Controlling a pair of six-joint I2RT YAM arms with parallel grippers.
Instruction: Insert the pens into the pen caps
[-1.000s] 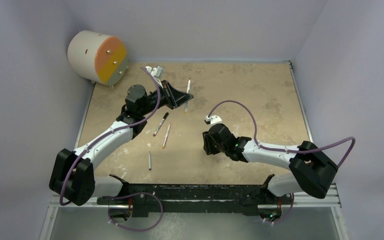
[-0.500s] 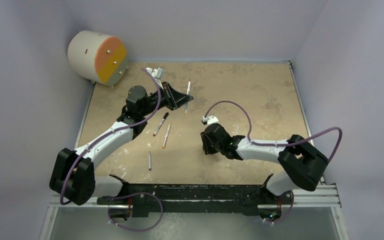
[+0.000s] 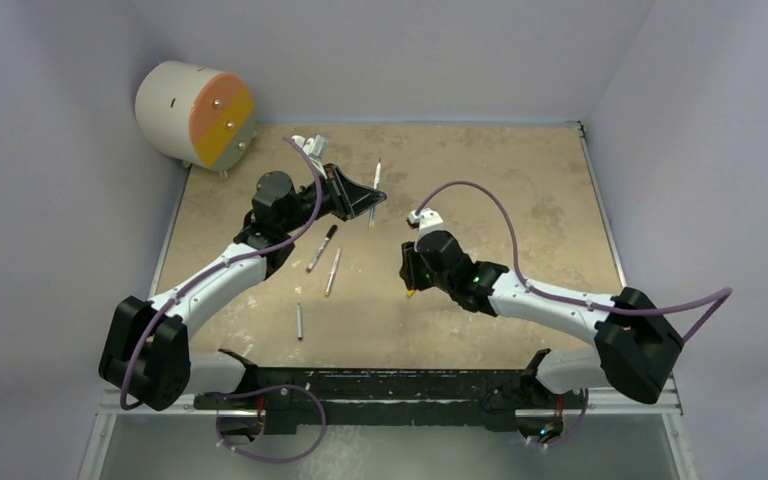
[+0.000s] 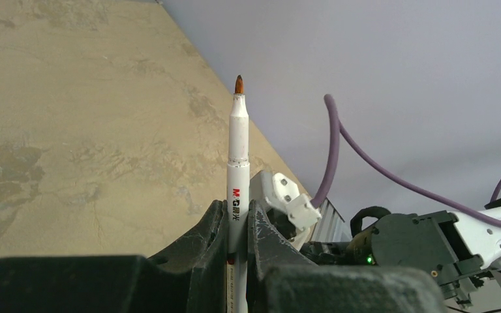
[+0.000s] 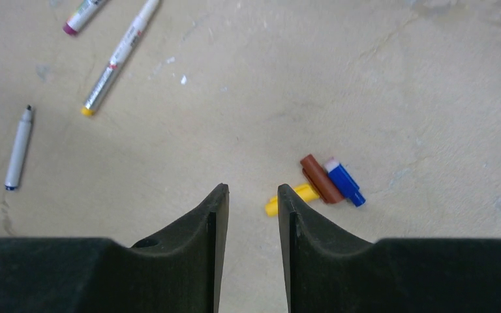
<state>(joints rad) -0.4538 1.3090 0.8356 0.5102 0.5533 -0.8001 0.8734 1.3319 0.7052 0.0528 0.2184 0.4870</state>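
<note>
Just beside the open right tool point(image 5: 252, 195), three pen caps point(image 5: 329, 182), left tool point(image 4: 238, 215) clamping a pen point(image 4: 238, 143).

A finger point(image 5: 297, 222) of the right claw point(image 5: 252, 190) half hides the yellow cap point(image 5: 271, 207); the top edge cuts off a purple-ended pen point(image 5: 81, 16).

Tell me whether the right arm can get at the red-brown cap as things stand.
Probably yes. The right gripper hangs open and empty just short of the red-brown cap, with nothing covering it. The blue cap and yellow cap lie pressed against its sides, so the fingers may catch them too.
</note>
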